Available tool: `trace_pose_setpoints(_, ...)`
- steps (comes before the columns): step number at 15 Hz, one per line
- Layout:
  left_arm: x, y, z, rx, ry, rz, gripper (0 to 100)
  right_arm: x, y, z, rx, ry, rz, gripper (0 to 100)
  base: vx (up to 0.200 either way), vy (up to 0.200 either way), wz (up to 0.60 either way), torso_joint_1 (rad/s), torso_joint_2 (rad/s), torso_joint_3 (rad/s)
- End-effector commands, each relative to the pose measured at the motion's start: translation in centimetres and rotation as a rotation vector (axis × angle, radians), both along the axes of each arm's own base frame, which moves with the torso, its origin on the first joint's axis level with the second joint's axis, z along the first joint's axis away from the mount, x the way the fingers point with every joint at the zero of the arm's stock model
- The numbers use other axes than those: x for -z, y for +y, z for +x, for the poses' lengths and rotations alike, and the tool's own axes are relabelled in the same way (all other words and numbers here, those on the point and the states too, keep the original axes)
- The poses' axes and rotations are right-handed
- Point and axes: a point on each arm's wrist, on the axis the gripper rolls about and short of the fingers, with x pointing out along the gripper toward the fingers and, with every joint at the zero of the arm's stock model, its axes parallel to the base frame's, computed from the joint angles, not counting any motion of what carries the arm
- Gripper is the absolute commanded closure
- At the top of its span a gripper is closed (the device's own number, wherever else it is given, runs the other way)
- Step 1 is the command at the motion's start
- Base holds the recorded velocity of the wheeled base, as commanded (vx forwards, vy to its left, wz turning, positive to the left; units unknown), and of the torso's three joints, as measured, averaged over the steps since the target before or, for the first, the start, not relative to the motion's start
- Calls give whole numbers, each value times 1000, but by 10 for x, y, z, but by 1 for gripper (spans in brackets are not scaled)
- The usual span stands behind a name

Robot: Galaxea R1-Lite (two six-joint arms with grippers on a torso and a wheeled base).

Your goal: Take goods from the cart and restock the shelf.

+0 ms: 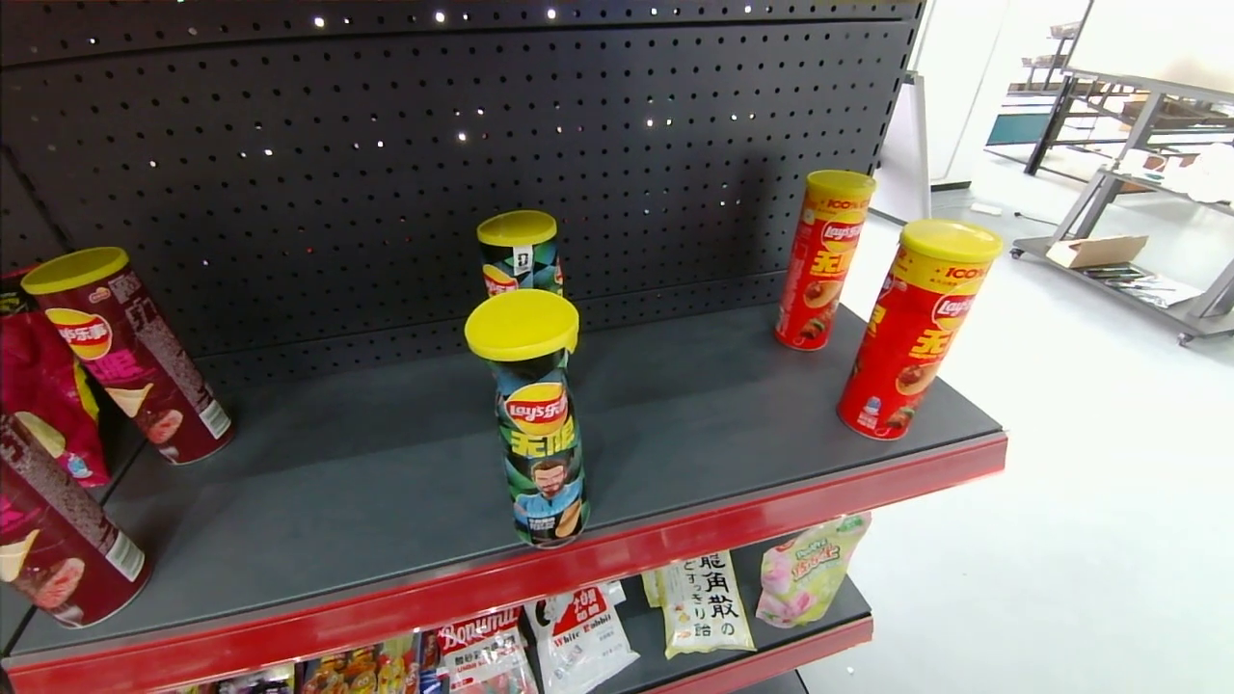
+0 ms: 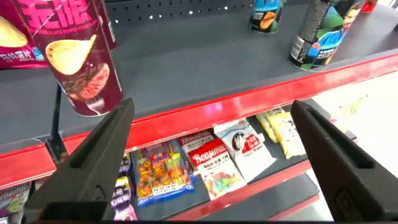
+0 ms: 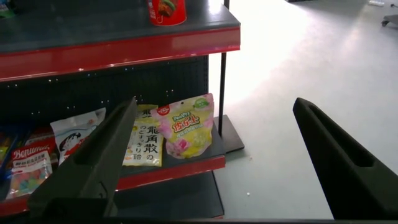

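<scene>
On the grey shelf (image 1: 366, 482) stand several yellow-lidded chip cans. A green can (image 1: 535, 424) is near the red front edge, with another green can (image 1: 519, 253) behind it. Two red cans (image 1: 824, 260) (image 1: 921, 328) stand at the right and two maroon cans (image 1: 125, 357) (image 1: 48, 549) at the left. My left gripper (image 2: 212, 106) is open and holds nothing. It sits in front of the shelf's red edge (image 2: 186, 115), between a maroon can (image 2: 74, 56) and the green can (image 2: 317, 37). My right gripper (image 3: 216, 102) is open too, lower down, facing the lower shelf's candy bags (image 3: 186, 124).
The lower shelf (image 1: 771, 646) holds several snack bags (image 1: 699, 602). A black pegboard (image 1: 434, 125) backs the shelf. Open white floor (image 1: 1089, 501) lies to the right, with a metal rack on wheels (image 1: 1147, 173) far off. A red can's base (image 3: 166, 9) stands above the right gripper.
</scene>
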Motion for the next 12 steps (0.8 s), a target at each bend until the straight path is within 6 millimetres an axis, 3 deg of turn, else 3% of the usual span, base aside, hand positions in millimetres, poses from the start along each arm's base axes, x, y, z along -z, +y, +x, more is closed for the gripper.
trace_pose_setpoints(1,4,0,-1,-2,-9,1,0,0,0,0,-1,2,0,0,0,0,600,-17,2,2)
trace_pose_setpoints(5,6,0,-1,-5,-8,4,0,0,0,0,-1,2,0,0,0,0,600,4,2,4)
trace_pose_setpoints(9,30,1,8,-53,63,27,0,0,0,0,-1,2,2,0,0,0,0,0,0,0)
trace_pose_setpoints(12,33,2,12,-120,35,33,0,0,0,0,-1,2,2,0,0,0,0,0,0,0)
